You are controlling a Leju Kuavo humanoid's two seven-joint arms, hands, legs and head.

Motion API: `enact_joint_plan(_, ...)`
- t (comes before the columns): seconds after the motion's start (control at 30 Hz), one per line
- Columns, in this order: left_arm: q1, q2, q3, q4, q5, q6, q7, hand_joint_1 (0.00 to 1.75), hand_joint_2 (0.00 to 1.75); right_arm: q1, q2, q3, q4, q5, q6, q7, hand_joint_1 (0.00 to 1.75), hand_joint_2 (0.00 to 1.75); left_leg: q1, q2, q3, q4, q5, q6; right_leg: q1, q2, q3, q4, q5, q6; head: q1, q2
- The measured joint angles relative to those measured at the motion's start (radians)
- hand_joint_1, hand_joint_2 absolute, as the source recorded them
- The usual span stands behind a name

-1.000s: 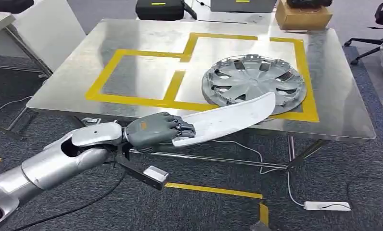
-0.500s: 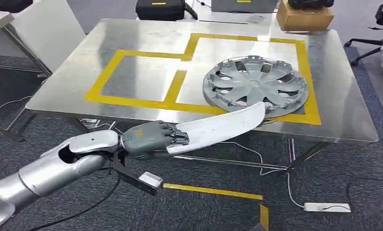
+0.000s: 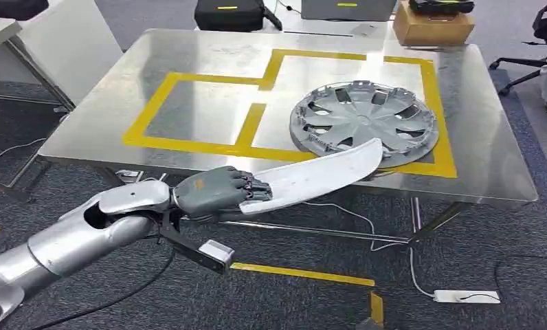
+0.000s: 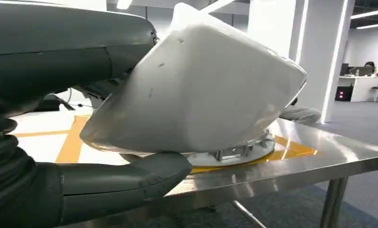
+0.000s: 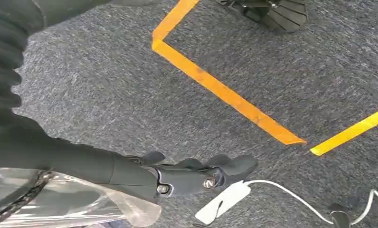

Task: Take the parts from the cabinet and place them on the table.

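At the near edge of the tabletop (image 3: 188, 55) your left hand (image 3: 212, 192) grips one long white curved panel (image 3: 319, 173) by its near end, dark fingers (image 3: 257, 184) over the top and thumb (image 4: 125, 183) underneath, as the left wrist view shows. You've got the panel roughly level, its far tip reaching over the tabletop's front edge and overlapping the near rim of one silver wheel cover (image 3: 364, 122); you can't tell if the two touch. The panel is glossy off-white, broad and slightly bowed, tapering to a rounded tip, with a few small dark scuffs on its surface. The wheel cover lies flat inside the right-hand box of the yellow tape outline (image 3: 188, 144), spoked with cutouts round the rim. Two parts total: one in hand, one on the tabletop. Your right hand (image 5: 196, 178) hangs over grey carpet (image 5: 106, 95), fingers loosely extended and slightly apart, holding nothing, near two yellow floor tape strips (image 5: 225, 92) and one white power strip (image 5: 222, 202). One cardboard box (image 3: 432, 24) sits beyond the far tabletop edge.
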Motion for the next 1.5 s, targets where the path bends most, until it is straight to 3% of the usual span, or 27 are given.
enact_joint_plan(1.5,-0.040,-0.029,0.013,0.000,0.001,0.003,0.001,1.75,1.75,-0.009,0.000,0.000,0.000,0.005,0.000,-0.006,0.00,1.75,0.000,0.000,0.008,0.000,0.001,-0.001,0.000,0.000,0.009,0.000,0.001,0.000,0.000,0.000)
